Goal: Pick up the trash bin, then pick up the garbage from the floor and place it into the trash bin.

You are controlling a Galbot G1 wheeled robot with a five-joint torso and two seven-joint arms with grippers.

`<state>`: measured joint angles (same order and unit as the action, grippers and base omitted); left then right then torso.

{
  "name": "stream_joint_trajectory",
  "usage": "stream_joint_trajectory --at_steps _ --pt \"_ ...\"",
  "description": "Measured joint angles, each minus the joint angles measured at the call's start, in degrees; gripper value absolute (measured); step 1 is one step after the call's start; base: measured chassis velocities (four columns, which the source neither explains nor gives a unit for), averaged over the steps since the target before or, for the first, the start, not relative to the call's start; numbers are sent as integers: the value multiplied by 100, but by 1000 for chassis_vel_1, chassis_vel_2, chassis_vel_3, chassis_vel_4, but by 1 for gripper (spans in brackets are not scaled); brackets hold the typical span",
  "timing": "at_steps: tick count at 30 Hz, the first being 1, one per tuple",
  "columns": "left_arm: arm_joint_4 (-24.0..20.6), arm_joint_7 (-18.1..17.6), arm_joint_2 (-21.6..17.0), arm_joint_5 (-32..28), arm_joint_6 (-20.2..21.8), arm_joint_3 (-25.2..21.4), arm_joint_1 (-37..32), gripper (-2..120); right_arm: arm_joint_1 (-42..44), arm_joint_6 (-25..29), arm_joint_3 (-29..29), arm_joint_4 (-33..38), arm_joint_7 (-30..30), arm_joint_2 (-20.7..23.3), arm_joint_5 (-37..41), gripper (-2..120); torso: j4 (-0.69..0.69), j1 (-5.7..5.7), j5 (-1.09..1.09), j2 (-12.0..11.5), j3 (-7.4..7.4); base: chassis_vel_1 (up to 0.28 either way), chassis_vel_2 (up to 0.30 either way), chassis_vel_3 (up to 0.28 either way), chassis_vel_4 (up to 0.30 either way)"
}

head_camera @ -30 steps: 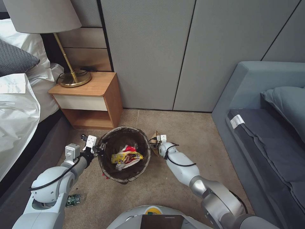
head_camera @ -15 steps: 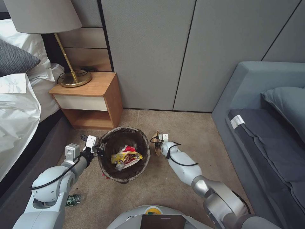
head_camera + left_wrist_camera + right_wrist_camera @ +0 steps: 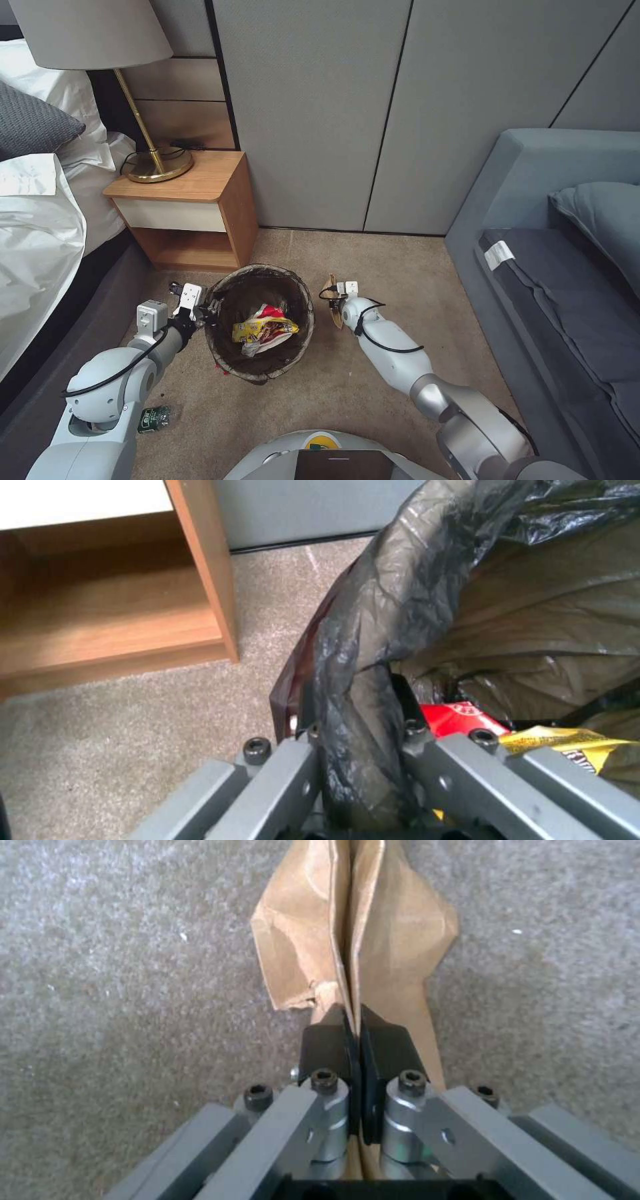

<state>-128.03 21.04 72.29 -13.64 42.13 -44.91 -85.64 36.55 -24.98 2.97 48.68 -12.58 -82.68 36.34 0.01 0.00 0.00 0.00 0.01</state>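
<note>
Open carpet [image 3: 393,267] lies between the trash bin [image 3: 230,357] and the sofa [image 3: 507,220], giving free passage to the bin's uncovered mouth. The nightstand [image 3: 200,207] crowds the bin's far left side, with the bed [image 3: 40,267] hemming in the left.

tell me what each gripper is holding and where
Left gripper clamps the trash bin by its bag-covered rim; right gripper pinches the brown paper bag at its edge.

- Grey padded wall panels [image 3: 400,113], split by dark seams, run behind both claws.
- A wooden nightstand [image 3: 190,207] carrying a brass lamp [image 3: 143,133] stands beyond the left claw.
- White bedding [image 3: 33,227] lies farther left.
- A grey-blue sofa [image 3: 560,267] sits right of the right claw.
</note>
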Motion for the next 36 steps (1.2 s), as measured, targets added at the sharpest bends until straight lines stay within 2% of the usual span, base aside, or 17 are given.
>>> stream_joint_trajectory --at_steps 7,9,18,20,21,23,25,26,28,31,32,34,36 --pt "-7 8 -15 1 0 -21 -11 0 178 -98 85 811 -272 306 476 0 -3 0 -1 0 0 0 0 0 0" --pt "-24 8 -15 1 0 -23 -10 0 261 -178 119 1360 -419 516 797 0 -1 0 -1 0 0 0 0 0 0" --pt "-45 5 -24 0 0 -34 -3 0 463 -338 106 2314 -612 857 1250 0 0 0 0 0 0 0 0 0 0" --pt "-45 2 -59 -2 0 -48 3 0 746 -474 -24 3264 -792 1323 1642 0 0 0 0 0 -1 0 0 0 0" --pt "-45 2 -59 -2 0 -48 3 0 746 -474 -24 3264 -792 1323 1642 0 0 0 0 0 -1 0 0 0 0" --pt "-45 3 -77 -3 0 -50 3 0 1022 -567 -172 4061 -898 1893 1889 0 -3 0 1 0 -1 0 0 0 0" --pt "-45 3 -79 -4 0 -49 4 0 1075 -580 -213 4229 -923 2014 1946 0 -3 0 0 0 -1 0 0 0 0" --pt "-43 3 -80 -4 0 -49 8 0 1222 -630 -329 4738 -971 2305 2117 0 -4 0 2 0 -1 0 0 0 0" --pt "-39 3 -80 -4 0 -48 13 0 1304 -656 -399 5016 -975 2447 2203 0 -3 0 1 0 -1 0 0 0 0" --pt "-16 2 -77 -2 0 -38 37 0 1572 -724 -746 6148 -947 3009 2594 0 -1 0 2 0 -1 0 0 0 0" --pt "-16 2 -77 -2 0 -38 37 0 1572 -724 -746 6148 -947 3009 2594 0 -1 0 2 0 -1 0 0 0 0" --pt "-3 1 -77 -1 0 -35 53 0 1604 -757 -926 6896 -883 3329 2958 0 -2 0 1 0 -1 0 0 0 0" --pt "1 1 -77 0 0 -34 55 0 1587 -765 -959 7100 -858 3406 3069 0 -2 0 1 0 -1 0 0 0 0"
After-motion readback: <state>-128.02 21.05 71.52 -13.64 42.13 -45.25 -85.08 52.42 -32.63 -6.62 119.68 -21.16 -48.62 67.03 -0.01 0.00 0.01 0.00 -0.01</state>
